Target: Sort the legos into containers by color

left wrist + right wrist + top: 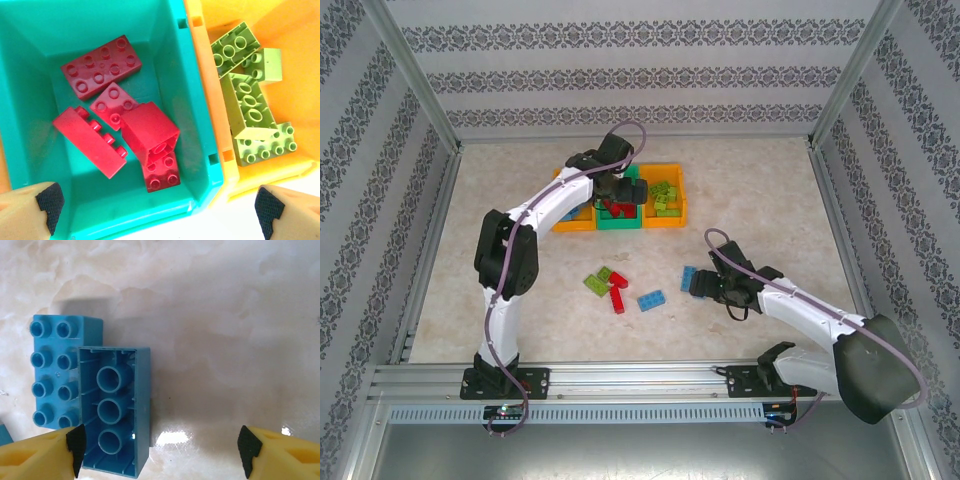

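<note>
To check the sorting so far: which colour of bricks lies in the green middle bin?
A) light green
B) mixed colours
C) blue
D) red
D: only red bricks lie in the green middle bin; the light green bricks are in the orange bin beside it.

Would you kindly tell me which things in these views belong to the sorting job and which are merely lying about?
Belong:
green bin, red bricks inside
right orange bin, light green bricks inside
left orange bin
loose green bricks, loose red bricks, loose blue bricks
left tool, right tool, both open

Merely surroundings:
tabletop
patterned walls
metal frame rail
</note>
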{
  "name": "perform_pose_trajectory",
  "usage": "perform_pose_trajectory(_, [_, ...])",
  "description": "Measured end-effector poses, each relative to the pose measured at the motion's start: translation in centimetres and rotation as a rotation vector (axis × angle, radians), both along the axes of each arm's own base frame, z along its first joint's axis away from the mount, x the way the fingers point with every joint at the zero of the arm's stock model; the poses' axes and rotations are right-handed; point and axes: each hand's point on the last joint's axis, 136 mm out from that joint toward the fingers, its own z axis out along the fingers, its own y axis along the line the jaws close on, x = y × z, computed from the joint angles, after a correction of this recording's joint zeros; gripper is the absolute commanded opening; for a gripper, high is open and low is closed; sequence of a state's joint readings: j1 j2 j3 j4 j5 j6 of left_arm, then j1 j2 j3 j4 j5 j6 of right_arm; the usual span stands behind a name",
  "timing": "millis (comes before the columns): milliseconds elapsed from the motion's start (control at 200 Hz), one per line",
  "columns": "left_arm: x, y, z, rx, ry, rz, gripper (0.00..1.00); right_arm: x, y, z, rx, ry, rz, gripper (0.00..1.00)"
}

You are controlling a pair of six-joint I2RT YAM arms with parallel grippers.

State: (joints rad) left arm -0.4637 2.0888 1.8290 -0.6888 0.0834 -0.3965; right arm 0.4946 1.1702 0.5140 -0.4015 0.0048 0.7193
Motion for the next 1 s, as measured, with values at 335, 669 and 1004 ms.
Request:
perform_pose_trajectory(335, [-1.6, -1.0, -2.0, -0.009, 0.039, -0.031, 1.0, -0.7, -1.6, -0.2, -0.046, 0.022, -0.049, 0.65])
perform_pose_trajectory(669, [-3.4, -0.4, 1.0, -0.047, -0.014, -0.025, 1.0, -1.4, -1.5, 1.0, -0.071, -0.012, 0.006, 0.76])
perform_pose_trajectory(1004, [-5.0, 0.5, 1.2, -0.049, -0.015, -0.023, 1.0, -0.4, -0.6, 0.3, -0.123, 0.04, 0.085, 0.76])
